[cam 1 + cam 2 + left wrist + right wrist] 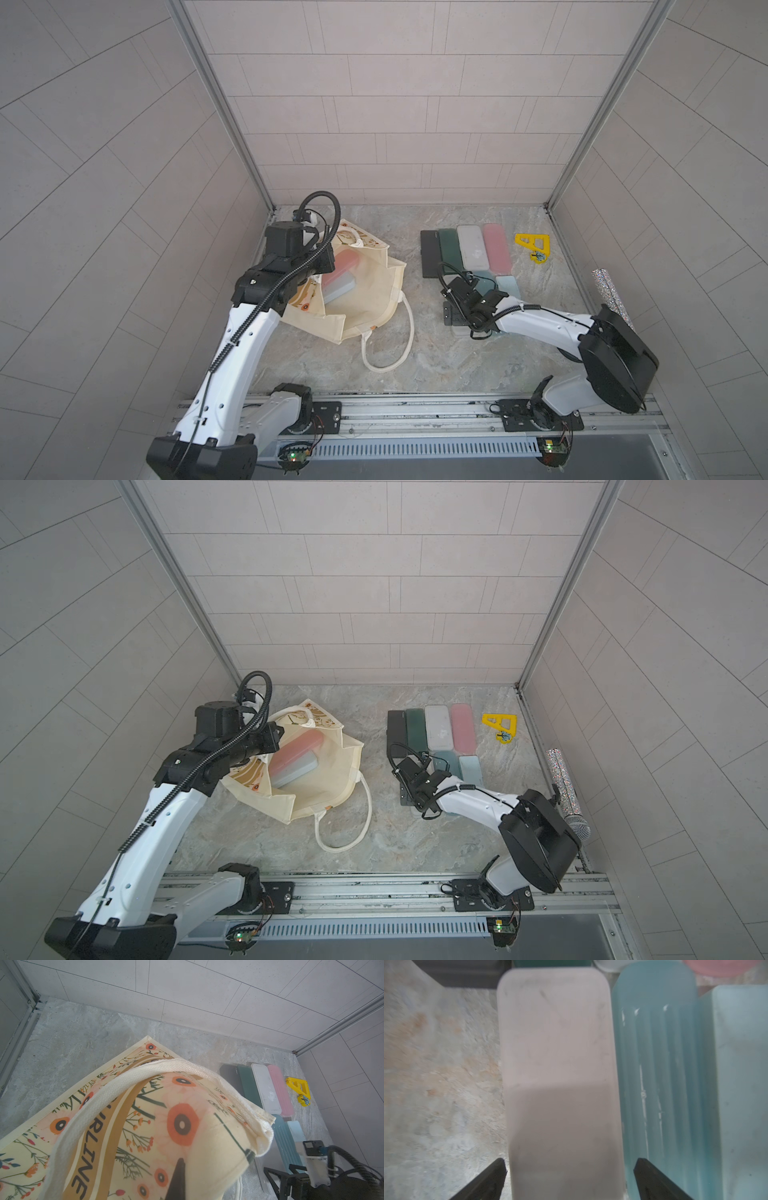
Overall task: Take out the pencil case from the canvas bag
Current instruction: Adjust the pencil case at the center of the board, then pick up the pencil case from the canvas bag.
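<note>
Your left hand [178,1169] is clamped shut on the cloth of the canvas bag [365,307], at the bag's edge nearest the left arm. The wrist view shows only one dark finger, pressed into the flowered fabric. The bag lies on the tabletop [436,365] with its mouth gaping. Inside it two cases lie side by side and touching: a pink pencil case [344,265] and a grey-blue pencil case [338,287]. A white rope handle [412,330] trails from the bag onto the tabletop.

Your right hand [570,1164] is well apart from the bag, on the side away from the left arm. Its jaws stand wide apart, one tip on each side of a pale case [560,1053] lying flat on the tabletop. You cannot tell whether the tips touch it. Just beside that case, farther from the bag, lie a ribbed blue case [654,1064] and a light blue case [741,1084]. Next to these is a row of four: black case [430,253], dark green case [449,249], white case [471,247] and pink ribbed case [496,247]. A yellow triangle [534,245] lies farther from the bag than the row.
</note>
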{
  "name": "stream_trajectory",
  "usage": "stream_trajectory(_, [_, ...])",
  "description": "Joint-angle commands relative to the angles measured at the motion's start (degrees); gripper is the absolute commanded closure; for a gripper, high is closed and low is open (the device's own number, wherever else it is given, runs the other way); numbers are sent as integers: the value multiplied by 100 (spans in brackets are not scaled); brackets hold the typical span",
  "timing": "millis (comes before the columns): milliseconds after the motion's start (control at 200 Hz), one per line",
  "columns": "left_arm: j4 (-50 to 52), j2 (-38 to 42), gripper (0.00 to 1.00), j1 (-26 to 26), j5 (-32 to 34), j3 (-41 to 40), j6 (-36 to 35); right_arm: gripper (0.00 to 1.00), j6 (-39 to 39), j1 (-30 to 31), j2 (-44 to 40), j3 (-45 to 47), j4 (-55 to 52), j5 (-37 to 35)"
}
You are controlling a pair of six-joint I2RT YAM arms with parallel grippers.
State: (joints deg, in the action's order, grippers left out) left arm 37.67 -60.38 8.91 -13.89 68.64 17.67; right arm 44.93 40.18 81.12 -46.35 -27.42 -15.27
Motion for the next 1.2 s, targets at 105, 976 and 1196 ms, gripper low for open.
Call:
stream_trajectory(105, [-183,24,100,42,-443,112,-192,0,-312,28,-1858,728,911,-196])
stream_trajectory(976, [138,180,100,1175,-845,214,-1080,28,-3694,2627,-1403,731,3030,1002])
stream_trajectory(1196, [223,246,100,1170,-825,242,-1091,29,-4385,3030,90,-268,2917,474])
